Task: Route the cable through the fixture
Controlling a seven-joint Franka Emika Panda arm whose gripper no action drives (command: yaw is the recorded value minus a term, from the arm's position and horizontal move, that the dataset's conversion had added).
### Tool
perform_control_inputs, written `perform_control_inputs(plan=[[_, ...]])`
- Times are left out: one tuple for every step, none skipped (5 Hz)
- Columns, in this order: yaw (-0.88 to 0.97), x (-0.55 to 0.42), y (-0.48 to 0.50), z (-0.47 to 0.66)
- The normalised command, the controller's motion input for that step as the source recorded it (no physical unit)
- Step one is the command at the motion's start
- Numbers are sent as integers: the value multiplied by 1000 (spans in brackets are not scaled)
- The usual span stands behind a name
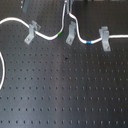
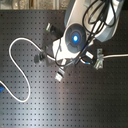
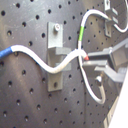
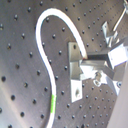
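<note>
My tool (image 3: 90, 64) sits at the middle fixture clip (image 1: 71, 33) of three that stand in a row near the far edge of the black perforated tabletop (image 1: 65, 95). In the first wrist view my fingers (image 3: 102, 56) are pressed in on the cable (image 3: 40, 55), pinching the white cord just beside the grey bracket (image 3: 56, 55) of that clip, with a small red tip showing at the contact. In the second wrist view the same fingers (image 4: 100, 59) meet the cord right at the bracket (image 4: 76, 70).

In the first exterior view the cable runs from the tabletop's left edge, where it loops down and off, up and across to the left clip (image 1: 32, 31), then sags toward the middle clip. Its green band (image 1: 59, 34) lies just before the middle clip, and its blue band (image 1: 88, 42) lies between the middle clip and the right clip (image 1: 105, 38). Past the right clip the cord goes on to the right edge of the tabletop. The cord rises on both sides of the middle clip to my fingers.

In the second exterior view my arm (image 2: 75, 37) covers most of the clips; the cable (image 2: 20, 45) shows as a wide loop on the second exterior view's left, and another stretch leaves the clip (image 2: 99, 60) on the second exterior view's right. The cord is not yet seated in the middle clip's slot.
</note>
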Motion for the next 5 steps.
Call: perform_control_inputs(plan=[[757,-178,-41,78],[777,-164,-21,96],[674,-245,-23,157],[611,-261,-58,177],[197,-27,-21,61]])
